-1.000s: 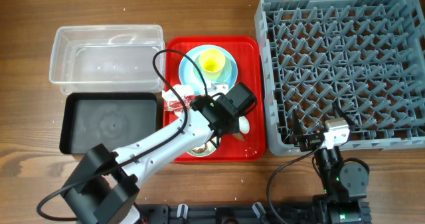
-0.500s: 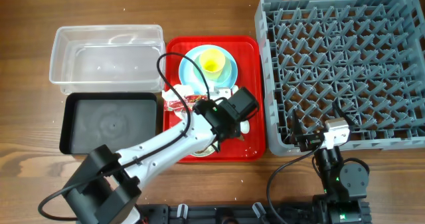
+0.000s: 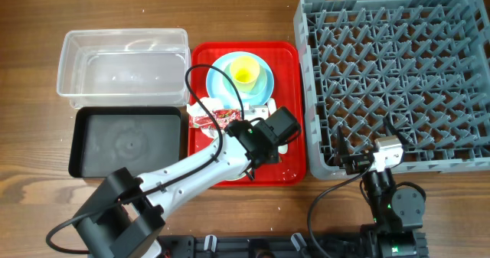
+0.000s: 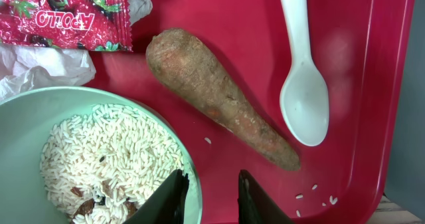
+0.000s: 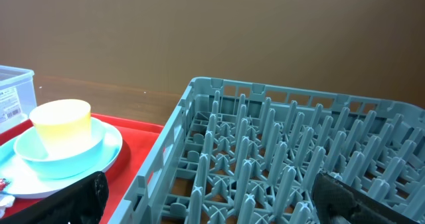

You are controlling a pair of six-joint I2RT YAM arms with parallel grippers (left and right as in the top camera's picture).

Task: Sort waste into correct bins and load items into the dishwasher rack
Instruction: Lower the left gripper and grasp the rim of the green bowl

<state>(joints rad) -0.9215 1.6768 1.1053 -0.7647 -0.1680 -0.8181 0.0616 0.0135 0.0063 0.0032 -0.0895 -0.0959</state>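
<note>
In the left wrist view my left gripper (image 4: 211,184) is open, narrowly, and straddles the rim of the pale green bowl (image 4: 20,137). One finger sits inside over the rice (image 4: 106,157). The other stands outside, with red tray showing between it and the rim. A brown sausage-like piece (image 4: 219,98) and the white spoon (image 4: 304,84) lie beside the bowl. The red-and-white wrapper (image 4: 66,18) and white tissue (image 4: 40,68) lie beyond it. Loose rice crumbs (image 4: 319,196) dot the tray. My right gripper (image 5: 212,204) stands wide open at the grey dishwasher rack's (image 3: 398,74) near corner, holding nothing.
The red tray (image 3: 295,158) also carries the light blue plate (image 3: 218,78), with the small blue bowl (image 3: 264,78) and yellow cup (image 3: 245,70) stacked on it. The clear bin (image 3: 122,66) and black bin (image 3: 126,139) stand left of the tray.
My left gripper has shifted a little toward the tray's near edge, onto the green bowl's rim. The right arm has not moved.
</note>
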